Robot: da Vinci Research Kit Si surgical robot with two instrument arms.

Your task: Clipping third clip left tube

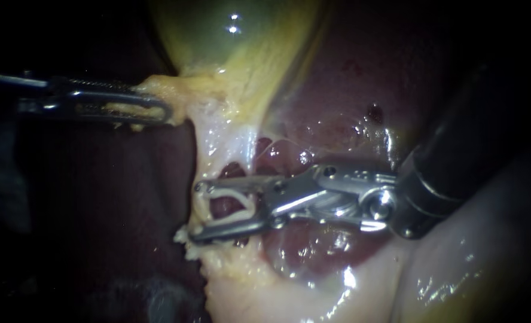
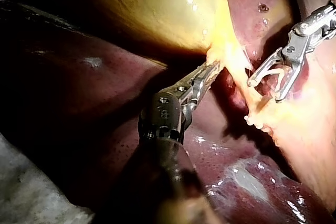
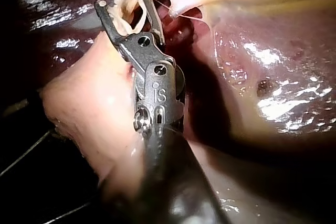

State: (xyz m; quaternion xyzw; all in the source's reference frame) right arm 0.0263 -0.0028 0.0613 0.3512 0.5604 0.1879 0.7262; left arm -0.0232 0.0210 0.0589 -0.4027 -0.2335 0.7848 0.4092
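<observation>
My right instrument [image 1: 198, 209] comes in from the right with its jaws spread wide, and a white open clip [image 1: 235, 193] sits between them, touched by both. The jaw tips straddle a pale tube [image 1: 204, 205] that runs down from the gallbladder's neck. In the right wrist view the same jaws [image 3: 123, 1] reach around that pale strand. My left instrument [image 1: 164, 112] enters from the left, shut on yellow tissue at the gallbladder's [image 1: 235, 48] lower end and holding it out leftward. The left wrist view shows these jaws [image 2: 212, 69] on the yellow tissue, with my right instrument [image 2: 265, 90] beyond.
Dark red liver [image 1: 337, 107] lies behind and around the tubes. Pale fatty tissue [image 1: 247, 281] spreads below the right instrument's jaws. A second strand [image 1: 255, 152] runs just right of the clipped one.
</observation>
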